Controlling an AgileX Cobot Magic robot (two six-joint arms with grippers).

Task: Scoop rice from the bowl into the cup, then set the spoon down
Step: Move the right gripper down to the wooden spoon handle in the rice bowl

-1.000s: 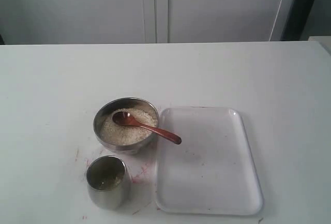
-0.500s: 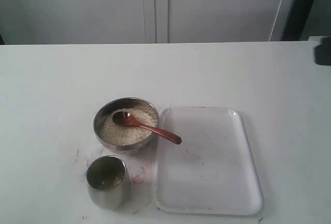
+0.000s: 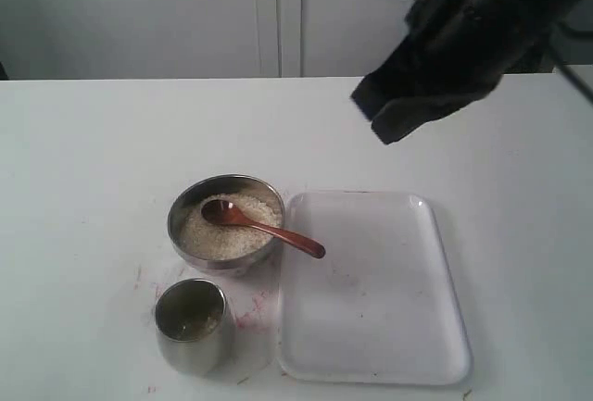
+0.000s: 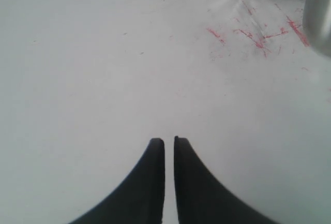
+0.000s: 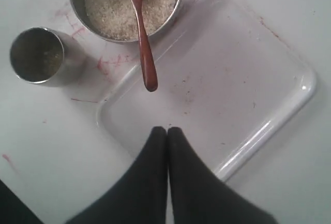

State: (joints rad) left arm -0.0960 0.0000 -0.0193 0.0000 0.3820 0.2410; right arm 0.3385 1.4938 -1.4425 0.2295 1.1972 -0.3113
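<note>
The steel bowl [image 3: 173,220] stands left of the table's middle, with a heap of rice [image 3: 227,236] in it. The dark wooden spoon [image 3: 278,232] lies in the rice, and its handle sticks out over the rim toward the tray. The steel cup [image 3: 190,353] stands just in front of the bowl. My right gripper [image 5: 167,129] is shut and empty, high above the tray, with the spoon [image 5: 144,43], bowl [image 5: 75,4] and cup [image 5: 72,61] below it. My left gripper [image 4: 169,141] is open and empty over bare table, away from the cup [image 4: 319,17].
A clear plastic tray [image 3: 371,299] lies right of the bowl, with its left edge next to the spoon handle's tip. The right arm [image 3: 454,49] hangs dark over the table's far right. Red marks stain the tabletop [image 4: 258,40] round the bowl and cup.
The right arm has swung into the exterior view from the upper right and now hangs over the far right of the table. Bowl, spoon, cup and tray have not moved.
</note>
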